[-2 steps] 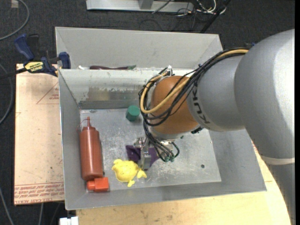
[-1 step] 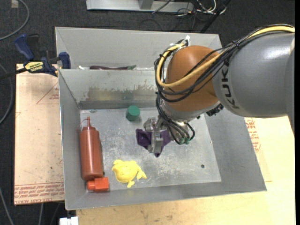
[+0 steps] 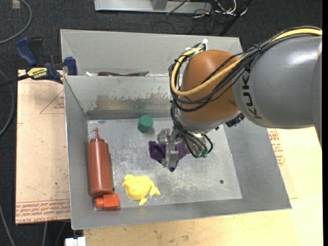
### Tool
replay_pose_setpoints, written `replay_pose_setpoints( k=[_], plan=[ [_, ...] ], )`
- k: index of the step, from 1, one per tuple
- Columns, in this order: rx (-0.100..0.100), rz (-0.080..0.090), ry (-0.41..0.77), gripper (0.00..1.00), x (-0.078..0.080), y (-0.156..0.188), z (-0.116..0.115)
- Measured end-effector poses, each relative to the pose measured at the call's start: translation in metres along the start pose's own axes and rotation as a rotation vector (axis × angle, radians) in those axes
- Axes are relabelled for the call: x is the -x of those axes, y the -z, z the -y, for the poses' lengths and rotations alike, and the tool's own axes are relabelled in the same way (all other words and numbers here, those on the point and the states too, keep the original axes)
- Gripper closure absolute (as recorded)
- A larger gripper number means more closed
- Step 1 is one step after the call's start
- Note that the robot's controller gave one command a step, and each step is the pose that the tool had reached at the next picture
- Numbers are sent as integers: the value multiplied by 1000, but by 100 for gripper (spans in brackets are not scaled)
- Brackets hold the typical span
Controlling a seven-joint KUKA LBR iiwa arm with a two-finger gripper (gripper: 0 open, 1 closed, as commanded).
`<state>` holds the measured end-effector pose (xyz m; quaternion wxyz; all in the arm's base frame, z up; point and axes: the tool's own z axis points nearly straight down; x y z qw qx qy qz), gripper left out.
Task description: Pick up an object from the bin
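Observation:
My gripper point(image 3: 170, 152) reaches down into the middle of the bin under the orange wrist cover. Its grey fingers point(image 3: 165, 143) are closed on a dark purple cloth, which shows on both sides of them, low over the bin floor. A small green cylinder point(image 3: 145, 123) stands just behind and to the left of the gripper. In front of it and to the left lies a yellow soft toy point(image 3: 138, 187).
A red-brown squeeze bottle point(image 3: 99, 167) with an orange cap lies along the left wall. The arm and its cables cover the right part of the bin. Bare floor shows at the front right.

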<state>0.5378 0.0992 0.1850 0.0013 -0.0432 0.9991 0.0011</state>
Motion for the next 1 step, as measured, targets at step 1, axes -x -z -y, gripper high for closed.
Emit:
replay_pose_setpoints(
  k=[1],
  plan=[
    [0, 1, 53, 100, -8, 197, 13]
  ],
)
